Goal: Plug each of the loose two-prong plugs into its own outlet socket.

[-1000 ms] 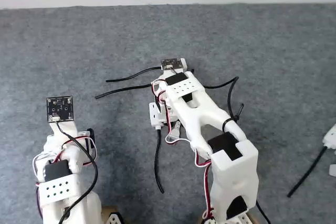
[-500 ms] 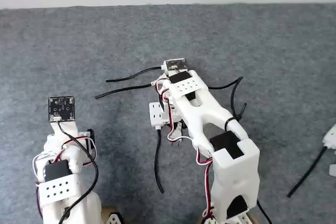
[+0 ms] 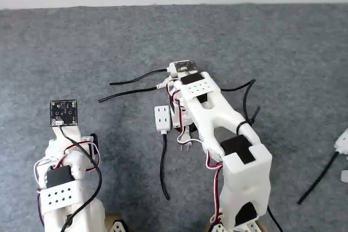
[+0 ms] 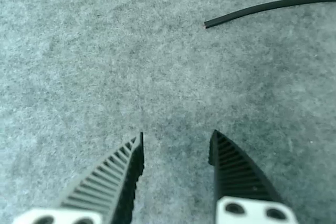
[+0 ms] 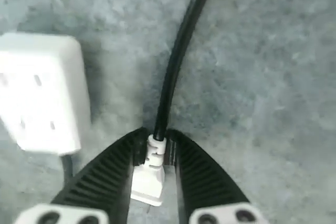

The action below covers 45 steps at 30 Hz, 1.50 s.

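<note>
while the right claw (image 5: 155, 141) grips a plug (image 5: 148, 181), left claw (image 4: 177, 135) parted

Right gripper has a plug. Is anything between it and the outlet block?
Nothing visible does. The plug is clamped in the right gripper, and the outlet block lies just beside it with only bare carpet between. The plug's own cord runs off past the block, not across its sockets.

Left arm (image 3: 64, 184) folded back, left tool (image 4: 177, 141) spread apart; right arm (image 3: 216, 117) stretched forward, right tool (image 5: 155, 136) clamped.
</note>
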Each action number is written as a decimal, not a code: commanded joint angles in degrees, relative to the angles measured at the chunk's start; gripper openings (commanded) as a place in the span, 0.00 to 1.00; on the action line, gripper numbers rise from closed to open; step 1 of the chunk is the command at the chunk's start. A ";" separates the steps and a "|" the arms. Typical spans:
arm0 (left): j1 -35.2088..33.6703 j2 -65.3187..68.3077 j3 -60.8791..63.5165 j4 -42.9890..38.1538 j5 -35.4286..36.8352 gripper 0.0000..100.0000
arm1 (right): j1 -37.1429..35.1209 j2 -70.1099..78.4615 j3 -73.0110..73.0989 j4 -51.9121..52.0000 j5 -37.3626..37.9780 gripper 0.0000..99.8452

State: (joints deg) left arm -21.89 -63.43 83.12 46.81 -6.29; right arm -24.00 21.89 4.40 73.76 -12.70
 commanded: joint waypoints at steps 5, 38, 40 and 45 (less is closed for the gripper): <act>0.44 -0.26 -1.63 0.09 -0.26 0.19 | -3.03 -19.30 2.99 2.77 6.33 0.01; 30.42 43.78 -27.82 9.85 -11.52 0.06 | -16.04 -61.85 39.03 -11.03 22.33 0.01; 32.70 43.69 -27.82 10.81 -13.71 0.06 | -16.04 -62.64 39.82 -11.30 22.42 0.01; 36.48 37.54 -27.30 10.90 -14.59 0.06 | -15.96 -63.25 40.09 -10.86 22.51 0.01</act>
State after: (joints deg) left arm 12.40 -21.23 57.80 57.27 -20.18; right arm -39.82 -39.30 45.19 63.56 9.01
